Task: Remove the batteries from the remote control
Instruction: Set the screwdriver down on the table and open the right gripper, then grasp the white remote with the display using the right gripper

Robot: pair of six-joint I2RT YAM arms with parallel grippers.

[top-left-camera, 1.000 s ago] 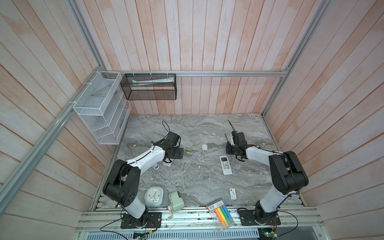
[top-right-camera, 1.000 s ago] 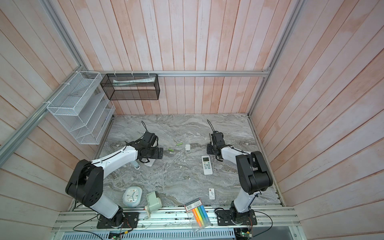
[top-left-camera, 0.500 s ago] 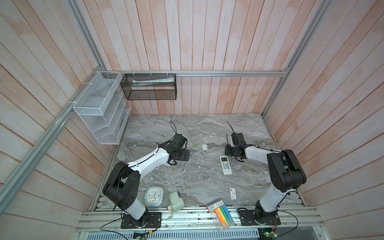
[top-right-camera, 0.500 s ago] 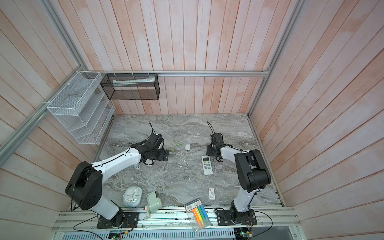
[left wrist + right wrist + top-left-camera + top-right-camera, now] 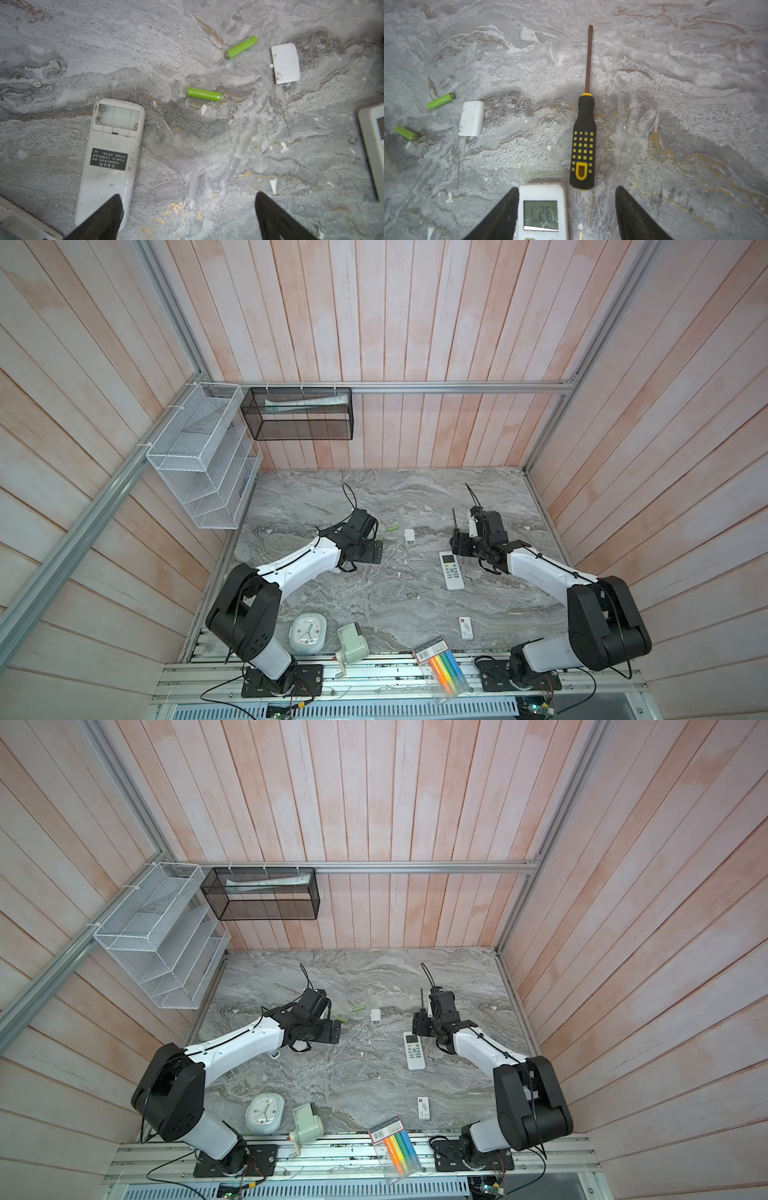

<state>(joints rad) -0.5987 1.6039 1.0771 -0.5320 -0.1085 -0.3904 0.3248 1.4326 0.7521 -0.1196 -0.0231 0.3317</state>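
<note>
Though both lie flat, the green batteries (image 5: 204, 94) have long axes angled apart.

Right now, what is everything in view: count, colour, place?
table: 1, grey marble
batteries: 2, lime green, loose on table
open remote: 1, white, face down, compartment empty
battery cover: 1, white, beside batteries
display remote: 1, white, face up, right of centre
screwdriver: 1, black-yellow handle, by display remote
small flat item: 1, white, front edge
clock: 1, pale, front left
crank device: 1, pale green, beside clock
highlighter packet: 1, multicolour, front rail
wire rack: 1, white, left wall
mesh basket: 1, black, back wall
left hand: 1, black, open, empty
right hand: 1, black, open, empty
</note>
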